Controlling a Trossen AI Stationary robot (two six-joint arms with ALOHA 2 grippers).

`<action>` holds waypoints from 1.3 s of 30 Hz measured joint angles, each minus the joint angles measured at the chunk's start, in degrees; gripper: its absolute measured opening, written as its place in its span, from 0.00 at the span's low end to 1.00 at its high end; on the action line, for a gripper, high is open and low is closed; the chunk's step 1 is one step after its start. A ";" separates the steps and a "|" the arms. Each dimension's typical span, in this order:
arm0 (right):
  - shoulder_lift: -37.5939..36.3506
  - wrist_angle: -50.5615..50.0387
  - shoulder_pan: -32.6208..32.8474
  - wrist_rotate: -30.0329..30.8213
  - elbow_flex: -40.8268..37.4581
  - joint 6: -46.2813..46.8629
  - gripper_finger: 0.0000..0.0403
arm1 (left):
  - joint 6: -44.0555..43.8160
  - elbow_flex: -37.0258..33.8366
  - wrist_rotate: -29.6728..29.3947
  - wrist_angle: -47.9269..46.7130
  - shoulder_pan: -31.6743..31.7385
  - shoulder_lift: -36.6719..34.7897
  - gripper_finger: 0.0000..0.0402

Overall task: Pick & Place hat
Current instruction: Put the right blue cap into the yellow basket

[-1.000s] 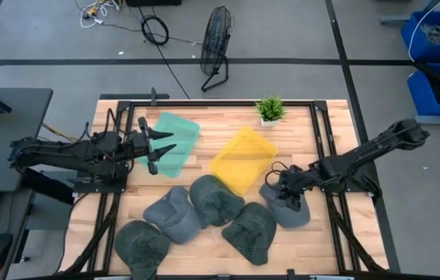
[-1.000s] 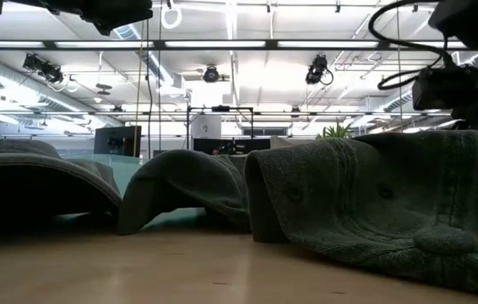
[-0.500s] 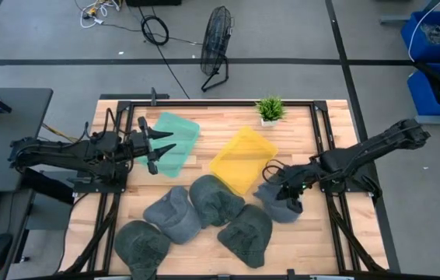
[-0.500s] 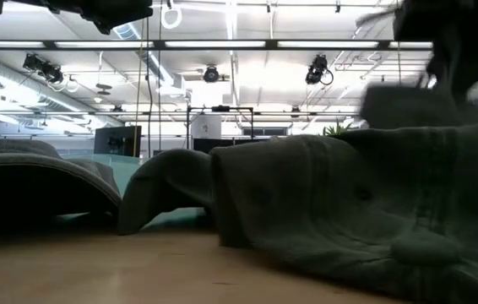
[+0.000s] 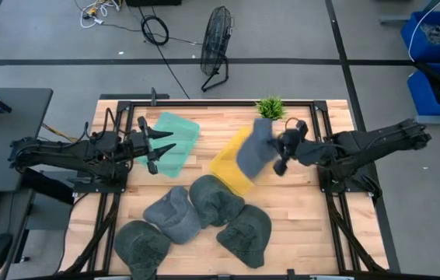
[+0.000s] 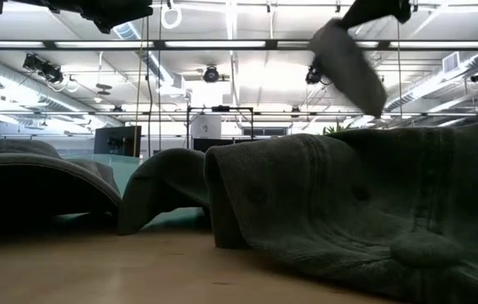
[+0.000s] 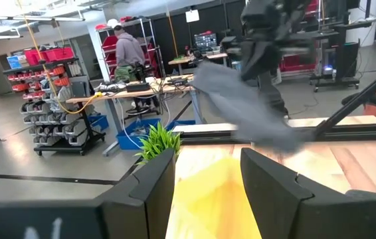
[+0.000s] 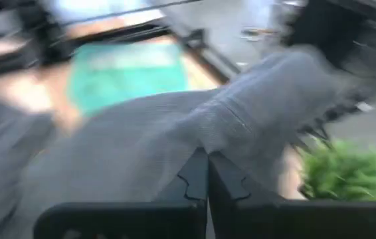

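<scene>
The right gripper (image 5: 281, 155) holds a grey hat (image 5: 254, 148) aloft, its jaws pinched shut on a fold of the cloth, which bunches directly ahead of the closed fingertips in the right wrist view. The hat hangs just beyond the jaws on the side away from the arm, over the edge of the yellow bin (image 5: 235, 165), with the green bin (image 5: 175, 137) farther out past it and a small potted plant (image 5: 270, 108) off to one side. Draping limp from the pinch, the hat looks soft and light; a grip on a gathered fold or the brim seems the surest hold, since the fabric will likely sag and swing. Four more hats (image 5: 204, 218) lie bunched on the table (image 5: 305, 225), well below the jaws. The left gripper (image 5: 155, 145) waits over the green bin, fingers spread apart and holding nothing.
</scene>
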 joint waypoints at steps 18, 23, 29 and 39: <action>18.09 21.63 -11.78 -18.01 -9.46 1.74 0.00 | -0.04 -0.02 0.00 -0.01 -0.01 0.00 0.44; 18.05 21.06 -13.44 -25.45 -5.97 0.36 0.00 | -0.07 -0.02 -0.01 -0.01 0.00 0.00 0.44; 18.87 15.13 -15.13 -26.15 -5.81 7.86 0.00 | -0.09 -0.02 -0.02 -0.01 0.01 0.00 0.44; 20.76 9.44 -17.04 -25.98 -5.47 12.97 0.00 | -0.05 -0.02 -0.02 -0.05 0.03 0.00 0.44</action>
